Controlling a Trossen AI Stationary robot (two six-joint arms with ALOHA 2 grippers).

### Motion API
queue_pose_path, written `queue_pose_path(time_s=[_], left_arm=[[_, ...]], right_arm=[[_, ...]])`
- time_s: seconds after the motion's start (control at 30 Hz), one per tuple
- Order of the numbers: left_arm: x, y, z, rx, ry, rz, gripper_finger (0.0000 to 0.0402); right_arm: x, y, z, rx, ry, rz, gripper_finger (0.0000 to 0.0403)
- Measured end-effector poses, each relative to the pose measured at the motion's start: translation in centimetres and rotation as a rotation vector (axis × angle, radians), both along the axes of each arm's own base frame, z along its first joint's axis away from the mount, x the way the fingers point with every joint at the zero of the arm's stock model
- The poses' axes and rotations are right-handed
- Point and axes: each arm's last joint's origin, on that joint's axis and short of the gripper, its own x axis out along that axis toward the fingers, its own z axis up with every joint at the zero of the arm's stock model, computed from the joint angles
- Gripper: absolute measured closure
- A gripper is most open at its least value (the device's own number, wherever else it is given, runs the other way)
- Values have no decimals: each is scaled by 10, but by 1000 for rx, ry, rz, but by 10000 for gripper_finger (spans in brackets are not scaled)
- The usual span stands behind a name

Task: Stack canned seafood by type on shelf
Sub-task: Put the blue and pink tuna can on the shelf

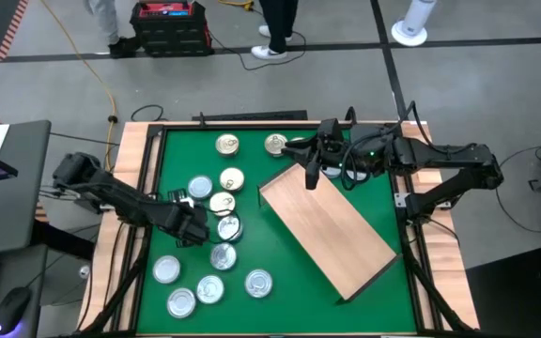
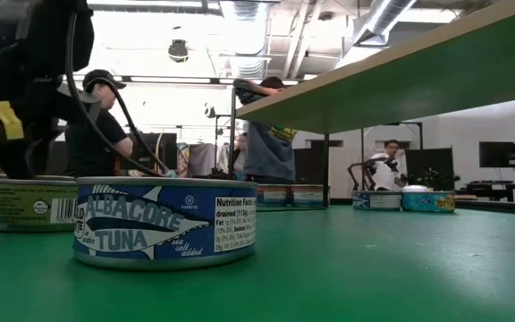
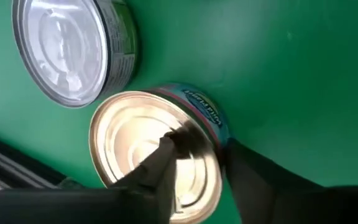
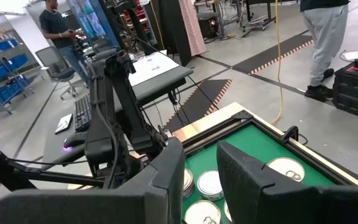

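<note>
Several flat seafood cans point(image 1: 232, 178) with silver or gold lids lie on the green mat's left half. Two more point(image 1: 275, 144) sit near the far edge. The light-wood shelf point(image 1: 332, 230) lies aslant over the mat's right half; the low view shows the shelf's underside point(image 2: 401, 85) above the mat. My left gripper point(image 1: 195, 223) is low among the cans, closing on a gold-lidded, blue-labelled can point(image 3: 135, 143). A silver-lidded can point(image 3: 73, 50) sits beside it. My right gripper point(image 1: 310, 174) is over the shelf's far-left corner, open point(image 4: 201, 155), with nothing between its fingers. My left gripper is not yet shut on the gold-lidded can's rim point(image 3: 210, 130). One finger point(image 3: 160, 168) lies over the lid and the other finger point(image 3: 253, 180) stands outside against the blue side wall. Whether the can is off the mat, I cannot tell.
A blue albacore tuna can point(image 2: 164, 224) and a green-labelled can point(image 2: 29, 206) stand near the low camera. The wood-slat rim point(image 1: 144, 178) frames the mat. Bare mat point(image 1: 280, 263) lies between the cans and the shelf. People stand beyond the far edge point(image 1: 275, 23).
</note>
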Motion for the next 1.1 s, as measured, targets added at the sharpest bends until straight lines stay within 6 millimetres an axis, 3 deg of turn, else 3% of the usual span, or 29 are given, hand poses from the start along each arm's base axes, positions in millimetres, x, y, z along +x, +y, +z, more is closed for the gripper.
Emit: queue_pose_path(time_s=[0.2, 0.27, 0.33, 0.57, 0.77, 0.93, 1.1], left_arm=[[0, -10, 1, -114, -42, 43, 389], [6, -18, 3, -254, -101, 55, 397], [4, -19, 2, -285, -93, 53, 400], [5, -20, 11, -244, -144, 119, 401], [6, -22, 51, -318, -243, 67, 401], [-1, -16, 78, -370, -352, 186, 398], [-10, -11, 106, -419, -459, 229, 348]], right_arm=[[0, 0, 0, 0, 0, -1, 280], [0, 0, 0, 0, 0, -2, 280], [0, 0, 0, -1, 0, -3, 280], [0, 0, 0, -1, 6, -2, 280], [0, 0, -1, -3, 8, -1, 280], [0, 0, -1, -3, 9, 0, 280], [0, 1, -1, -6, 10, 4, 280]])
